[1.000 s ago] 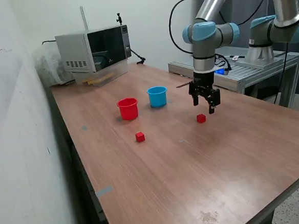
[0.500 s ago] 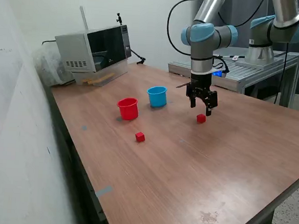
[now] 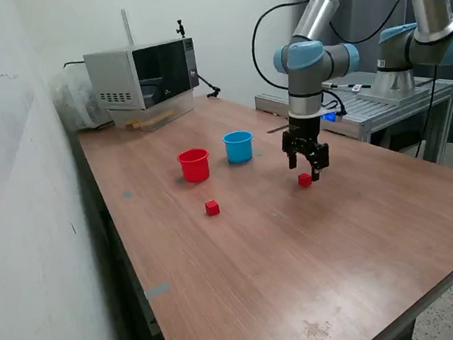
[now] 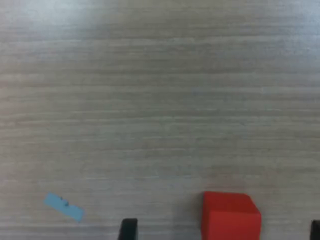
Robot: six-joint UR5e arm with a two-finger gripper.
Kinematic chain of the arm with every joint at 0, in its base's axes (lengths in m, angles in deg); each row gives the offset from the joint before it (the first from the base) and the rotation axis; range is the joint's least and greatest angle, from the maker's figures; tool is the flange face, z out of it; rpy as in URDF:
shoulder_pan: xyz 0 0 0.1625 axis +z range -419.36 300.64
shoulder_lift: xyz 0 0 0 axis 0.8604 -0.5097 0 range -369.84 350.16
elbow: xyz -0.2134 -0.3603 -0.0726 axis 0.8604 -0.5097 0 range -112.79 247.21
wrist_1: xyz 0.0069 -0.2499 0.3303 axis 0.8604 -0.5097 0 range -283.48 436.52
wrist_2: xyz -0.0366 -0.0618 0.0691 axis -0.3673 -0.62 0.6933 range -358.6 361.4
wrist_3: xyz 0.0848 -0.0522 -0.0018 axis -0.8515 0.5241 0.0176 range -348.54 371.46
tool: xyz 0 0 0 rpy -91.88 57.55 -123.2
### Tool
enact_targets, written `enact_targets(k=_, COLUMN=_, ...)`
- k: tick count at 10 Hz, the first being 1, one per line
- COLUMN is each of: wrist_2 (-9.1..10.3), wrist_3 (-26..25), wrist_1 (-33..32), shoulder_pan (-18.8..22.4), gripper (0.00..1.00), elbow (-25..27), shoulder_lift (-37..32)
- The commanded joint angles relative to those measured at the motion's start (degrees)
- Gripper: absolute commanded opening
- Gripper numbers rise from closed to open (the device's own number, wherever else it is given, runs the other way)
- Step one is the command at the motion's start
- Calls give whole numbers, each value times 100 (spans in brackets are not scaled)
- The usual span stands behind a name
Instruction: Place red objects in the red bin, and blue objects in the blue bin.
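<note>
Two small red cubes lie on the wooden table: one (image 3: pixel 304 179) right below my gripper, one (image 3: pixel 212 208) nearer the front. The wrist view shows the first cube (image 4: pixel 230 215) between my two fingertips (image 4: pixel 128 228), on the table. My gripper (image 3: pixel 304 168) is open and empty, just above that cube. The red cup (image 3: pixel 194 165) and the light-blue cup (image 3: pixel 238 147) stand upright side by side, to the exterior view's left of the gripper. No dark-blue cubes are in view.
A microwave (image 3: pixel 142 72) stands at the table's far corner. A second robot arm (image 3: pixel 422 44) stands on a metal bench behind the table. A small blue tape mark (image 4: pixel 63 207) is on the table near the gripper.
The gripper has moved slightly lower, coming over the red cube. The cubes and cups have not moved.
</note>
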Motion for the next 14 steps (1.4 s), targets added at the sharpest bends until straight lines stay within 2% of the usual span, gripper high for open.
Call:
enact_targets(k=1, wrist_2=27, wrist_3=-2, wrist_1=-76, shoulder_pan=0, gripper=0, elbow=-4, shoulder_lift=20)
enact_targets(k=6, wrist_2=62, wrist_3=111, wrist_1=-14, shoulder_pan=-27, gripper=0, elbow=14, shoulder_lift=-14)
enact_targets(k=8, wrist_2=71, wrist_3=191, wrist_1=160, shoulder_pan=-35, gripper=0, elbow=5, shoulder_lift=-539)
enact_targets(k=11, wrist_2=44, wrist_3=472, wrist_1=933, shoulder_pan=-79, gripper=0, elbow=-153, shoulder_lift=-1550)
enact_targets(k=13, wrist_2=18, wrist_3=472, wrist_1=1023, shoulder_pan=-62, gripper=0, elbow=-196, shoulder_lift=-1816)
enact_targets(k=14, wrist_2=9, wrist_3=472, wrist_1=1032, shoulder_pan=-70, gripper=0, elbow=-484, shoulder_lift=-1756)
